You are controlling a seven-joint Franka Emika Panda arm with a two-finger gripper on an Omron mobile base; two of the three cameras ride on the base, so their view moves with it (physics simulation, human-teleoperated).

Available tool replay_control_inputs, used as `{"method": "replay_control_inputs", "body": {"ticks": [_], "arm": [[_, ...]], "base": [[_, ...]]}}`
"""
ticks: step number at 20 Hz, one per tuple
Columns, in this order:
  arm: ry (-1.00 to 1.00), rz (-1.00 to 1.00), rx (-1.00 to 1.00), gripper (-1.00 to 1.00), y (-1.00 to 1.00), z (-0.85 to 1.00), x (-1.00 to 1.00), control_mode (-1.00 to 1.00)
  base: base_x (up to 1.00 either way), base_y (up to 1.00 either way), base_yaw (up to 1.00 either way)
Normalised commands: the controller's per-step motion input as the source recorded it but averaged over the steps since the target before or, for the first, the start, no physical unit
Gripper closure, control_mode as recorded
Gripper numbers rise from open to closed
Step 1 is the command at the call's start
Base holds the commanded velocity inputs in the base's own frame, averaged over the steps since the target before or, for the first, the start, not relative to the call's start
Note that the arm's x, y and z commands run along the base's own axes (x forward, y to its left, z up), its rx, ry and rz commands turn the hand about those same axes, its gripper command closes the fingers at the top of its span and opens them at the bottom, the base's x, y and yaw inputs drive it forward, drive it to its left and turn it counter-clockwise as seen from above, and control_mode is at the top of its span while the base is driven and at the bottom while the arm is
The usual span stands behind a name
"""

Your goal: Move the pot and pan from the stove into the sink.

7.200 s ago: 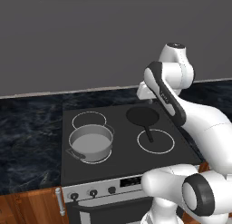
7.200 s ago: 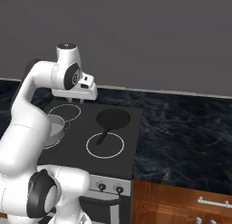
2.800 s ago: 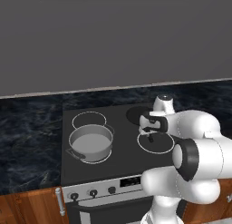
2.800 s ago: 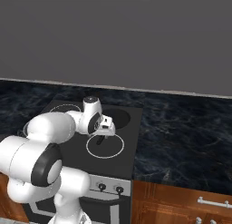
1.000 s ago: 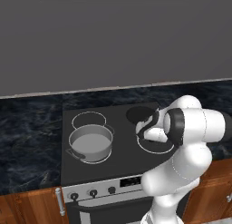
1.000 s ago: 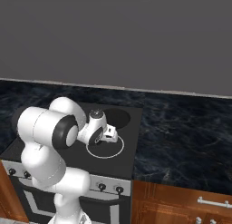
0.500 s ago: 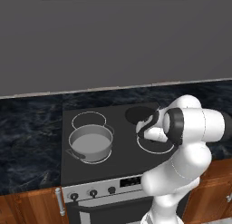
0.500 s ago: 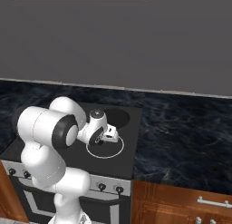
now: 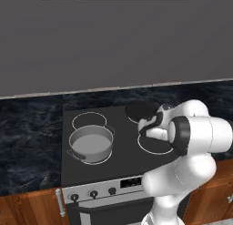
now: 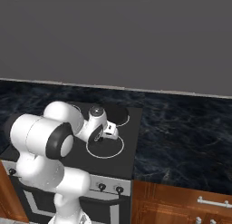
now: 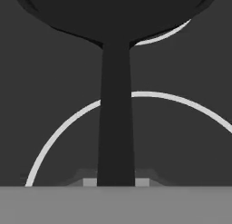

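The black pan [image 9: 138, 111] is held just above the stove's [image 9: 121, 149] back right burner, its long handle [image 11: 115, 119] pointing toward the front. My gripper [image 9: 145, 130] is low over the cooktop and shut on that handle. In the hand view the handle runs straight down between the fingertips [image 11: 90, 182], with the pan's bowl [image 11: 113, 14] at the top. From the right side the gripper [image 10: 112, 133] sits just in front of the pan [image 10: 118, 113]. The grey pot [image 9: 91, 142] stands on the front left burner, apart from the arm. The sink is out of view.
Dark marble counter [image 9: 27, 142] flanks the stove on the left, and a wider stretch [image 10: 186, 137] lies to its right. A grey wall rises behind. Knobs and the oven handle [image 9: 60, 202] line the stove front, with wooden cabinets [image 10: 181, 205] below.
The jaws have closed from wide open onto the pan's handle. The arm has moved and the pan is now just off the burner; the pot stays where it was.
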Motion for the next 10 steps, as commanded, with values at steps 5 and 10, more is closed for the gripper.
{"method": "replay_control_inputs", "body": {"ticks": [5,10], "arm": [[-0.03,-0.01,0.02,1.0,0.0,0.82,0.0,-1.0],[0.0,0.0,0.0,1.0,0.0,0.84,-0.08,-1.0]], "base": [[0.0,0.0,0.0],[0.0,0.0,0.0]]}}
